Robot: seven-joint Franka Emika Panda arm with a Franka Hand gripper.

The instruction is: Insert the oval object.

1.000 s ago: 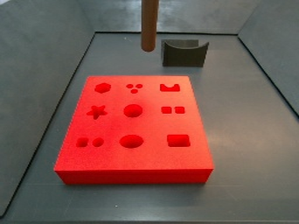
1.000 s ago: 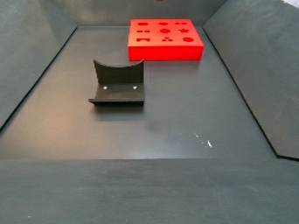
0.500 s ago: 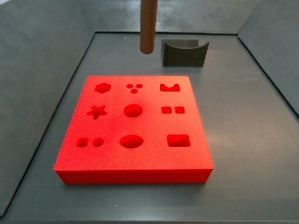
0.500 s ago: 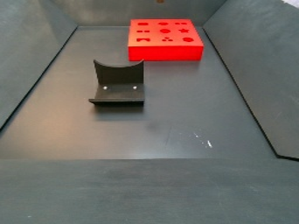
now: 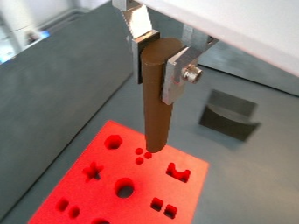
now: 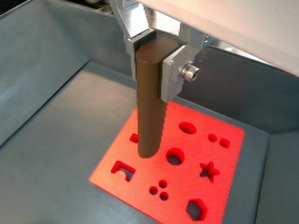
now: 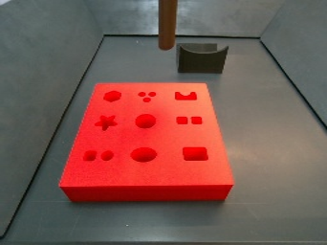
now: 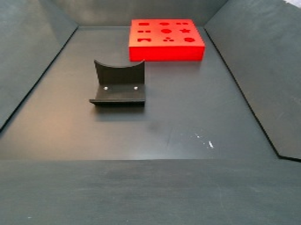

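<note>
My gripper is shut on the upper end of the oval object, a long brown peg hanging upright. Both wrist views show it so, with the peg between the silver fingers. The peg's lower end hangs high above the flat red block with shaped holes, which also shows in the wrist view. In a side view the peg hangs above the floor behind the red block, left of the holder; the gripper is above that frame. The peg is out of view in a side view where the block lies far back.
A small dark grey U-shaped holder stands on the dark floor behind the red block and shows in a side view and a wrist view. Grey walls ring the floor.
The peg has risen a little and shifted slightly right in the side view. The block and the holder have not moved.
</note>
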